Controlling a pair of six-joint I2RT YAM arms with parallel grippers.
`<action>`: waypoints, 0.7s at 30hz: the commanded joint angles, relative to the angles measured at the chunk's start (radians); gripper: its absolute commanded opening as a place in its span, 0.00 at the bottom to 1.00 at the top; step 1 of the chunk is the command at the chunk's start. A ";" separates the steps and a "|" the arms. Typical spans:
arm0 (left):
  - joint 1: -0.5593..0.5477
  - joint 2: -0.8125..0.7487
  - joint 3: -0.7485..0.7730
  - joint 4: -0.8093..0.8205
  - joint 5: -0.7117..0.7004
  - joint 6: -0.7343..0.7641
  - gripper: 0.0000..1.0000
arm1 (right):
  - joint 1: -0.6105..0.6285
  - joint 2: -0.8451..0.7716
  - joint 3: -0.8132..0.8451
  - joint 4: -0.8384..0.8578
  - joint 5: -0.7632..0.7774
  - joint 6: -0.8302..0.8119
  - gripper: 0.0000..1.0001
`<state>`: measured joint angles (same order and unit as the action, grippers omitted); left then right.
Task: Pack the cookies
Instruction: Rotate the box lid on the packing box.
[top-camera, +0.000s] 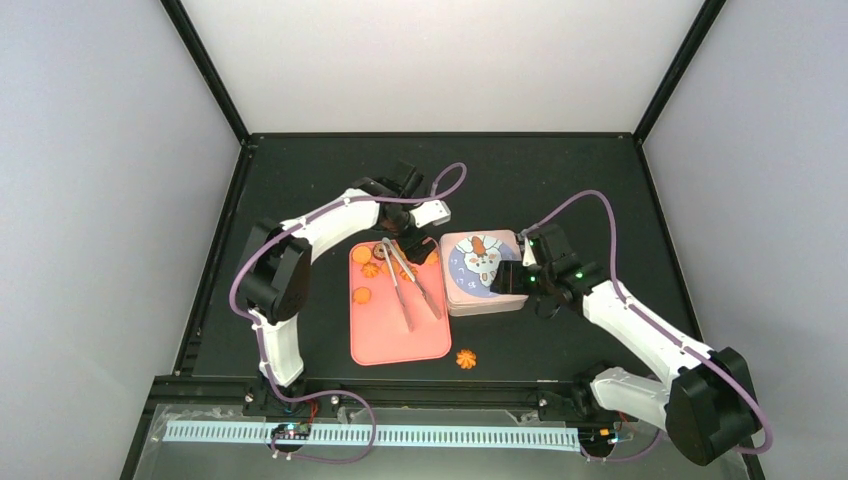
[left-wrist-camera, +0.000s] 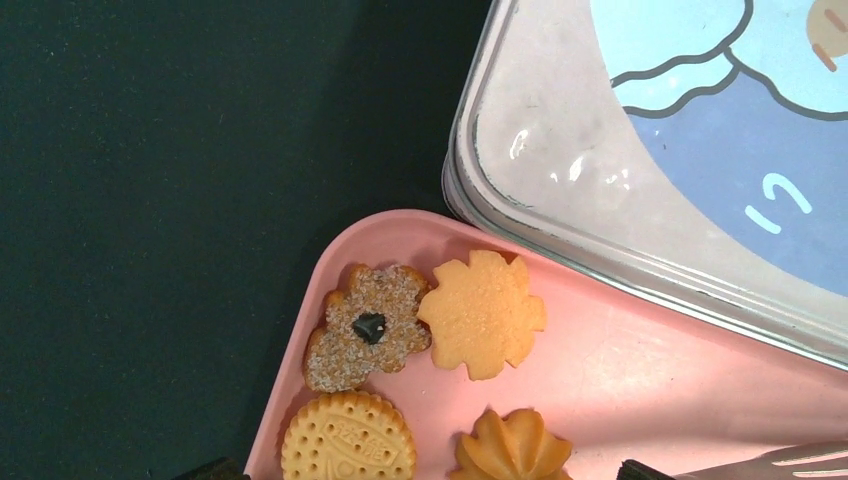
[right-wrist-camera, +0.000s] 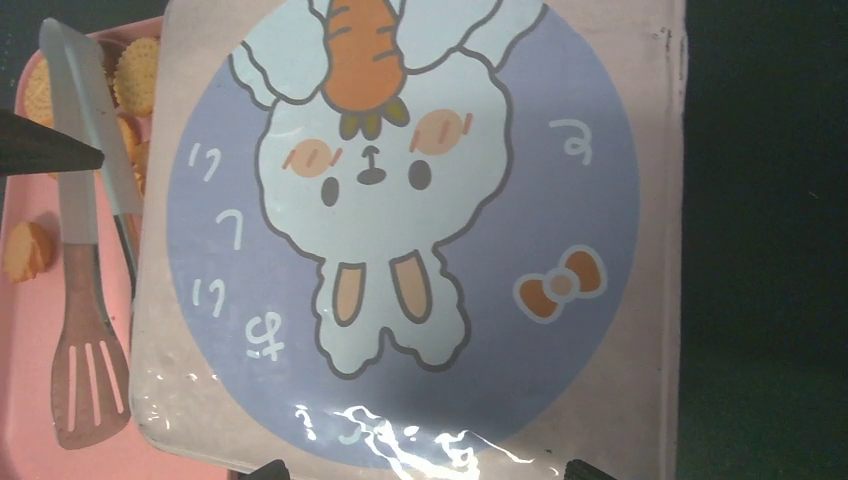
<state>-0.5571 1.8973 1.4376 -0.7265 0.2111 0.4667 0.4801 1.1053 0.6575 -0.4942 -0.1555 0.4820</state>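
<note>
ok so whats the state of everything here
square rabbit-print tin: lid on, shut
grey slotted tongs: lying unheld on pink rectangular tray
golden cookies: on tray, unpacked
orange flower cookie: loose on black table
left gripper: open, empty
right gripper: open, empty

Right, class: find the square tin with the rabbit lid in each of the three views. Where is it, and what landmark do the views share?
Top view: the tin sits just right of centre, beside the pink tray.
Left wrist view: upper right corner, only partly in frame.
Right wrist view: it fills most of the picture.
Shared landmark: the pink tray, along the tin's edge in every view.
</note>
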 joint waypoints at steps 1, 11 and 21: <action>-0.011 -0.008 0.009 0.020 0.011 -0.009 0.98 | 0.015 0.009 0.033 0.005 -0.004 0.011 0.73; -0.020 -0.014 0.062 -0.010 0.006 -0.009 0.98 | 0.016 0.056 -0.007 -0.013 0.086 -0.023 0.73; -0.021 -0.057 0.175 -0.079 0.100 -0.042 0.98 | 0.015 -0.032 0.160 -0.116 0.181 -0.060 0.73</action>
<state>-0.5713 1.8828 1.5455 -0.7635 0.2363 0.4553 0.4942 1.1217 0.7147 -0.5632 -0.0414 0.4522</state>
